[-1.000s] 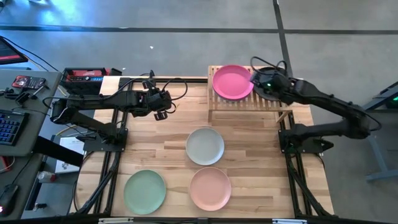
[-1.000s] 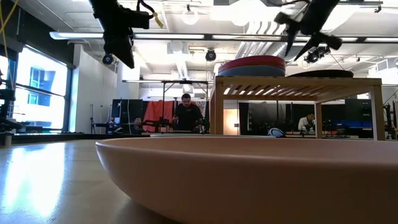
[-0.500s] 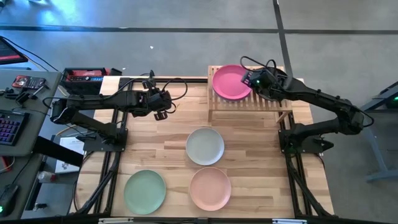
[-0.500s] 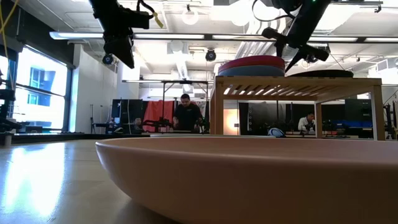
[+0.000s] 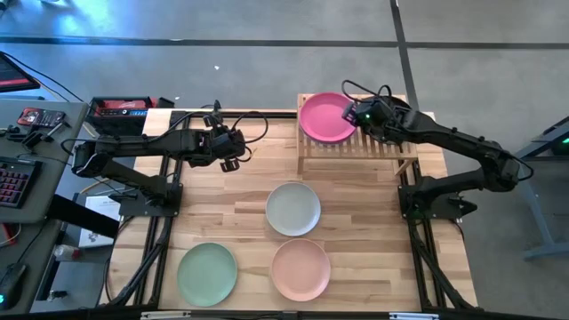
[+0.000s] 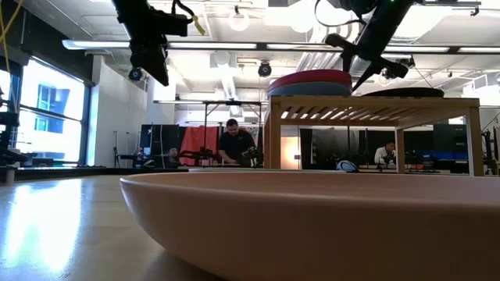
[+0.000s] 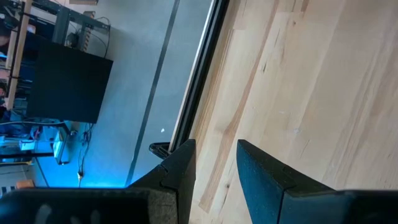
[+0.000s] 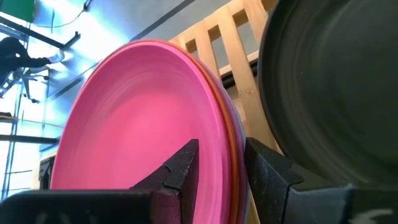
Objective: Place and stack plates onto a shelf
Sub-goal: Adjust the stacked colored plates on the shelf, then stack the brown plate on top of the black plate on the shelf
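Observation:
A magenta plate (image 5: 322,117) tops a stack on the left half of the light-wood shelf (image 5: 356,151) at the table's far side. A black plate (image 8: 329,93) lies on the shelf's right half, mostly under my right arm in the high view. My right gripper (image 5: 356,115) is open at the magenta plate's right rim. An off-white plate (image 5: 293,209), a mint green plate (image 5: 207,273) and a peach-pink plate (image 5: 300,269) lie flat on the table. My left gripper (image 5: 231,162) hangs open over the far left of the table with nothing in it. My right gripper stands astride the magenta plate's right rim (image 8: 222,155): one finger (image 8: 180,168) is over the plate's inside and the other finger (image 8: 267,168) is outside the rim. The fingers slant down from the table's right. The plate lies flat on its stack.
An orange rim (image 8: 232,146) shows just under the magenta plate, and a blue plate (image 6: 312,88) lies lower in that stack. The shelf's slats show bare between the two piles. Red and dark devices (image 5: 120,108) sit beyond the table's far left corner.
My right gripper has gone toward the table's left edge and a little down, from above the black plate to the magenta plate's rim. The magenta plate has slid a little toward the left with its stack. The gap between the fingers has stayed the same.

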Controlling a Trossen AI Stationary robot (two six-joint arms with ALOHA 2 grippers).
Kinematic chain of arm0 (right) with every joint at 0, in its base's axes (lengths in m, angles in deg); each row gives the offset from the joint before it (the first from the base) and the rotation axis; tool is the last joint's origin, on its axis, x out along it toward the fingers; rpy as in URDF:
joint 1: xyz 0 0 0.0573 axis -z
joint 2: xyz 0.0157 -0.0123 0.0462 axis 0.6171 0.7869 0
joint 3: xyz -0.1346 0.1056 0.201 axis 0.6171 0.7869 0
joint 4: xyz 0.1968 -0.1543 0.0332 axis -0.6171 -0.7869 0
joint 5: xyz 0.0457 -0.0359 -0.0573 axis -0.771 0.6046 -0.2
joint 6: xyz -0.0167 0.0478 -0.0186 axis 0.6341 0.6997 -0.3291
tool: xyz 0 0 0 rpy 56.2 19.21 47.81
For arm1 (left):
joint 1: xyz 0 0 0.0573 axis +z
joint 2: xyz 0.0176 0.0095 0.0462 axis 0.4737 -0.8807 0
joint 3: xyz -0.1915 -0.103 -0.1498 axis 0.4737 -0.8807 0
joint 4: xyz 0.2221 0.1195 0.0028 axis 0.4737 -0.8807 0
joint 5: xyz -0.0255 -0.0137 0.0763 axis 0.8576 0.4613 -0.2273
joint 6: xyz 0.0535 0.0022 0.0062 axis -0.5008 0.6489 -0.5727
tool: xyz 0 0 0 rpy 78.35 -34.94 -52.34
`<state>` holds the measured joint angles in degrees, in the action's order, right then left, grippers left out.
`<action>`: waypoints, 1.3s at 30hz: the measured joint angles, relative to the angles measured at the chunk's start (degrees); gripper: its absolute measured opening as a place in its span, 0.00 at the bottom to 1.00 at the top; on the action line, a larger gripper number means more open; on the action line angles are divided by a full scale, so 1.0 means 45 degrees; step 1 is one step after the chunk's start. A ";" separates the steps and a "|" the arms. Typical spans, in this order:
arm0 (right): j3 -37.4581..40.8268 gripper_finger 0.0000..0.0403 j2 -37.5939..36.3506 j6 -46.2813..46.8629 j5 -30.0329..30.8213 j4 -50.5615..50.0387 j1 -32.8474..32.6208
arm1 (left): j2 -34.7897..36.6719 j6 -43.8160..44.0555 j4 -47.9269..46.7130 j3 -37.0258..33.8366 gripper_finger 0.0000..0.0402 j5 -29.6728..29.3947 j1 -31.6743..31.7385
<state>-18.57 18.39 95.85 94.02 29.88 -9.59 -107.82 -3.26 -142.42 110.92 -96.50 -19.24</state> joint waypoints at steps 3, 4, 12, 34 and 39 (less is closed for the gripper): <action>0.0000 0.27 0.0039 -0.0100 0.0044 0.0029 -0.0010 | 0.0000 0.0000 0.0000 0.0000 0.26 0.0000 0.0000; 0.0000 0.27 0.0039 -0.0154 0.0085 0.0042 -0.0010 | 0.0000 0.0000 0.0000 0.0000 0.26 0.0000 0.0000; 0.0000 0.27 -0.0395 -0.0515 0.0627 0.0048 -0.0010 | 0.0000 0.0015 -0.0012 0.0000 0.26 0.0000 0.0000; 0.0000 0.27 -0.1865 -0.4525 -0.3321 0.5042 -0.3455 | 0.0000 0.0470 -0.0116 0.0000 0.26 0.3985 0.0000; 0.0000 0.27 -0.1446 -0.3951 -0.3188 0.5026 -0.5671 | 0.0000 0.0709 -0.0117 0.0000 0.26 0.5137 0.0000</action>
<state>-18.57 11.88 78.07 79.67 52.50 -35.11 -107.82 -0.07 -142.94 110.92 -73.38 -19.24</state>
